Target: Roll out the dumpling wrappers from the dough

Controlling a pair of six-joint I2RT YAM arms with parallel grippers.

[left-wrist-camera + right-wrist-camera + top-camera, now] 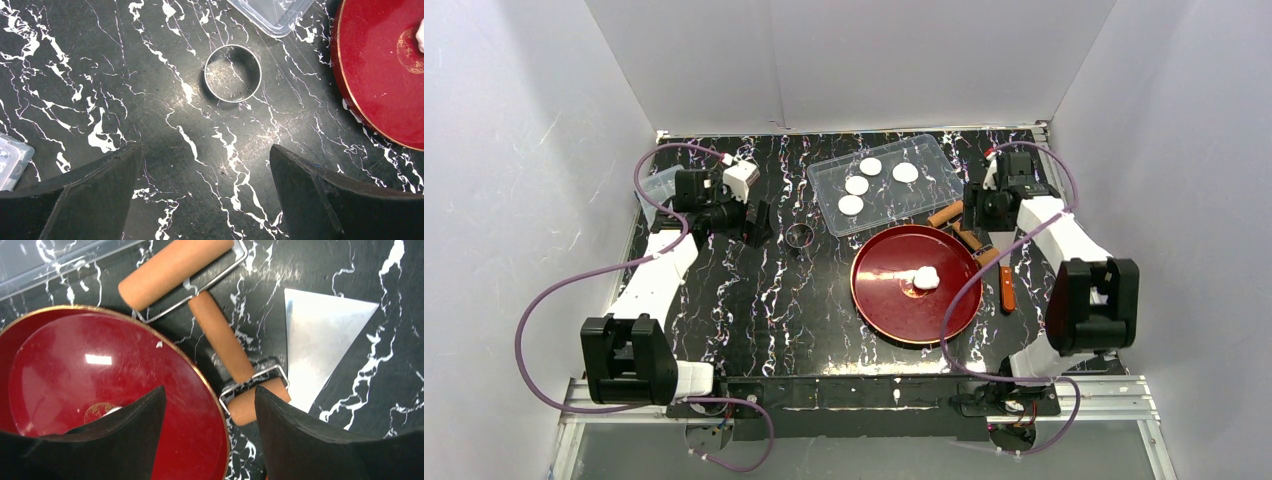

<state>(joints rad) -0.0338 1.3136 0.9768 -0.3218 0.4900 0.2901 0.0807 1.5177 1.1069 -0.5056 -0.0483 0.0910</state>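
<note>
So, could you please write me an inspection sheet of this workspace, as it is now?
Surface: black table with white veins.
Job's things: four dumpling wrappers in clear tray; dough lump on red plate; roller beside plate.
Clutter: ring cutter, scraper, small clear box.
Grippers: left hand open beside ring cutter; right hand open over plate rim and roller end.
Cables: purple cables loop along both arms; right one passes over plate edge.
Surroundings: white walls.

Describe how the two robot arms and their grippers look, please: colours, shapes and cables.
The left arm and the right arm have white rounded links and boxy black joint housings. A purple cable loops along each one. The left gripper and the right gripper each have two matte black, wedge-shaped fingers tapering to a point.
</note>
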